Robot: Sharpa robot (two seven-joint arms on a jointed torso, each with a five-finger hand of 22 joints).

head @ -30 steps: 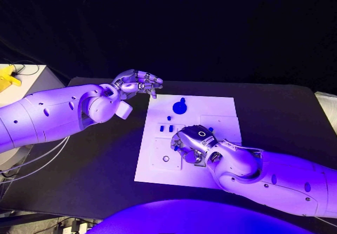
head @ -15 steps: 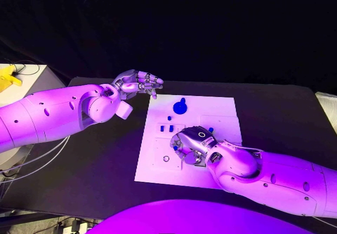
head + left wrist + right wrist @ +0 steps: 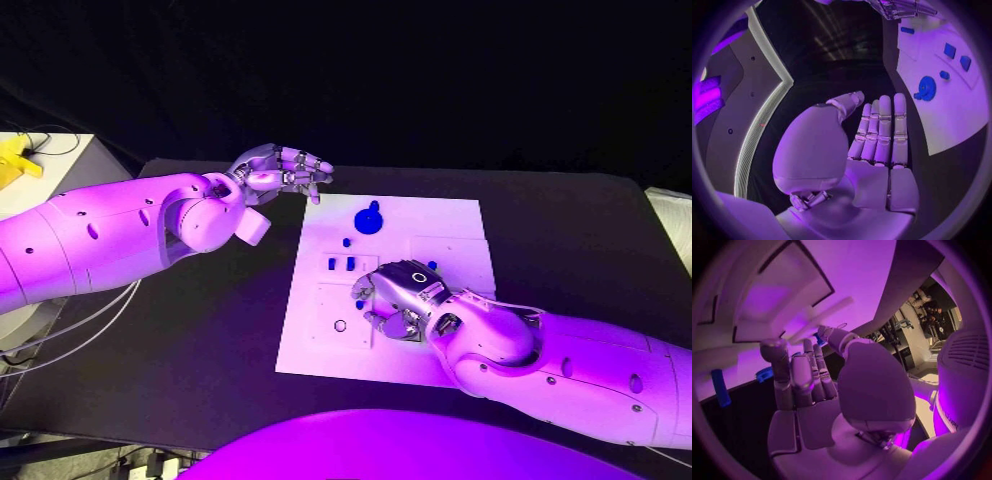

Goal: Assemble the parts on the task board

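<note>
The white task board lies mid-table. On it sit a round blue part, two small blue blocks, a tiny blue piece and a ring. My right hand is over the board's middle, fingers pointing down at it. In the right wrist view, the right hand has its thumb close to its fingertips, with a small blue part showing between them. My left hand hovers off the board's far left corner. In the left wrist view, the left hand has straight fingers and holds nothing.
The left wrist view shows the round blue part and the small blocks on the board. A blue peg and another blue piece lie beside my right hand. Black table surrounds the board; a pale stand is at far left.
My right hand has edged slightly to the right. The left hand and the loose parts have stayed put.
</note>
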